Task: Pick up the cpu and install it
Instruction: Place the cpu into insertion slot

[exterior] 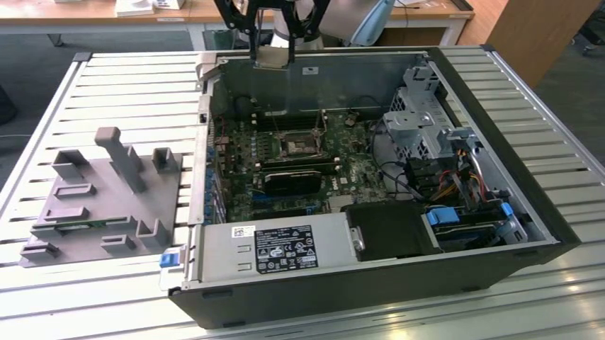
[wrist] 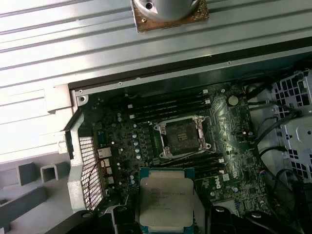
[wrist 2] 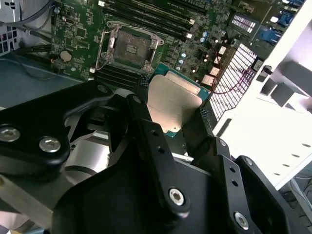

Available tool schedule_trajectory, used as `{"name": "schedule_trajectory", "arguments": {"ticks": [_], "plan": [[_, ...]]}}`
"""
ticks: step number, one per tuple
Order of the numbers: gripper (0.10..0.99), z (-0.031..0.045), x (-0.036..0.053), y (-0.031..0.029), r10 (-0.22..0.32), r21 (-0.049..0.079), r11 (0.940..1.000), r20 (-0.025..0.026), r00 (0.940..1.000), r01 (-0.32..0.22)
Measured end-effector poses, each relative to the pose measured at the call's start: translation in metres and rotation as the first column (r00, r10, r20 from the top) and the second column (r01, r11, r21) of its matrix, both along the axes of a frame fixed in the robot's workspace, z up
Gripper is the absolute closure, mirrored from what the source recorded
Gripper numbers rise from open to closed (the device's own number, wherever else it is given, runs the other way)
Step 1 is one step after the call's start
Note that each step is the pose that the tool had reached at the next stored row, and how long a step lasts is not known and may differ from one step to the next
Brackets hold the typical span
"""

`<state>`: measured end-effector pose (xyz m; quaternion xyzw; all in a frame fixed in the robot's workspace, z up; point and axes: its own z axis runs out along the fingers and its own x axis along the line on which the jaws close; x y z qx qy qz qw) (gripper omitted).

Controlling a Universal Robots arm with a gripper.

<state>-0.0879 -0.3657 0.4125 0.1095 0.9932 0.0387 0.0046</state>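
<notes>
The cpu (exterior: 272,59), a flat silver-topped square with a green edge, hangs in the air above the back wall of the open computer case (exterior: 529,212). My gripper (exterior: 272,49) is shut on it, black fingers pressing two opposite edges. In both wrist views the cpu (wrist 2: 171,100) (wrist: 165,201) sits between the fingers (wrist 2: 146,131), held well above the motherboard. The open black socket with its metal frame (exterior: 300,144) (wrist 2: 127,46) (wrist: 183,137) lies below with nothing in it, a short way off from the chip.
Grey plastic fixture blocks (exterior: 104,202) stand on the slatted table at the exterior view's left. Inside the case are a power supply (exterior: 274,248), a black card (exterior: 297,177), a metal drive cage (exterior: 426,120) and loose cables (exterior: 454,177).
</notes>
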Motion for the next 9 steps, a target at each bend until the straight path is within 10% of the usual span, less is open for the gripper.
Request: {"name": "schedule_trajectory", "arguments": {"ticks": [9], "plan": [[0.553,-0.0001,0.0000,0.0000,-0.071,0.000,0.9975,0.0000,0.9975,0.071]]}}
